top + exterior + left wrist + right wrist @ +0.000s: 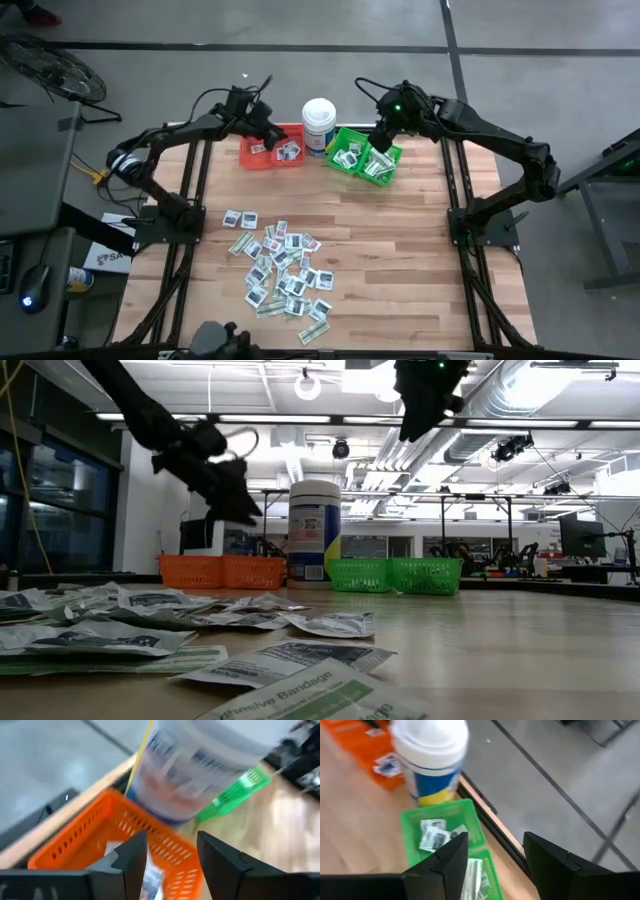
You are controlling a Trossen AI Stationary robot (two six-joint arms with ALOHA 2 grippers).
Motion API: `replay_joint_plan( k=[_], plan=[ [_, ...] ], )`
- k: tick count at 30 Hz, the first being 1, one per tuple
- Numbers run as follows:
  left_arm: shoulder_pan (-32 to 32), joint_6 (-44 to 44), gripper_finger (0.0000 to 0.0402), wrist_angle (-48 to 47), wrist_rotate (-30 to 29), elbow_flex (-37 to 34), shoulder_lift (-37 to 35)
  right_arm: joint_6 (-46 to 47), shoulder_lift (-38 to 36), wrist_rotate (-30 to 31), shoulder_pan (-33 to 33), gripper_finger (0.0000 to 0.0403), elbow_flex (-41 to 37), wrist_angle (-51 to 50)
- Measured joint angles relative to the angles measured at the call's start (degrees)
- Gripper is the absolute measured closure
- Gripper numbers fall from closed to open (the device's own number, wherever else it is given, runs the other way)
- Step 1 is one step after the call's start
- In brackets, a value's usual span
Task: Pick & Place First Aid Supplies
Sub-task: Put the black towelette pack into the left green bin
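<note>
Many first aid supplies (280, 270), small white and pale green packets, lie heaped on the wooden table's near half. A red-orange bin (272, 152) at the far edge holds a few packets (151, 879). Right of it, past a white tub, a green bin (362, 160) holds several packets (436, 838). My left gripper (170, 860) hangs open above the red-orange bin with nothing between its fingers. My right gripper (492, 862) hangs open above the green bin, also with nothing in it.
A tall white tub (319, 124) with a blue label stands between the two bins at the far edge. Bare wood (410, 260) stretches to the right of the packet heap. The table's far edge runs just behind the bins.
</note>
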Motion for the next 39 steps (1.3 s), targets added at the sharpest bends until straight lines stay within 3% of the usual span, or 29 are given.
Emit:
replay_joint_plan(
  k=[7, 13, 17, 21, 29, 34, 39],
  plan=[
    [-3.81, 3.12, 0.0254, -7.50, -5.12, 0.02, -11.88, -5.06, 0.00, -7.87, 0.02, 0.0217, 0.00, 1.09],
    [-13.46, 1.32, 0.0257, -23.11, -16.70, 0.02, -18.53, -7.88, 0.00, -14.04, 0.00, 0.0217, 0.00, 0.76],
    [-21.00, -1.68, 0.0257, -33.08, -25.62, -0.02, -20.78, -10.54, 0.00, -16.69, 0.02, 0.0217, 0.00, 1.01],
    [-27.32, -6.88, 0.0257, -40.19, -30.88, -0.02, -21.37, -11.49, 0.00, -18.22, 0.00, 0.0217, 0.00, 1.04],
    [-32.09, -15.00, 0.0257, -50.60, -32.05, -0.74, -21.33, -11.45, 0.00, -20.03, 0.02, 0.0217, 0.00, 0.58],
    [-30.58, -15.87, 0.0257, -39.64, -23.50, -9.18, -25.20, -11.40, 0.00, -20.03, 0.02, 0.0217, 0.00, 0.54],
    [-30.27, -21.21, 0.0257, -32.98, -21.64, -16.68, -29.61, -10.98, 0.02, -20.01, 0.02, 0.0217, 0.00, 0.54]
  ],
)
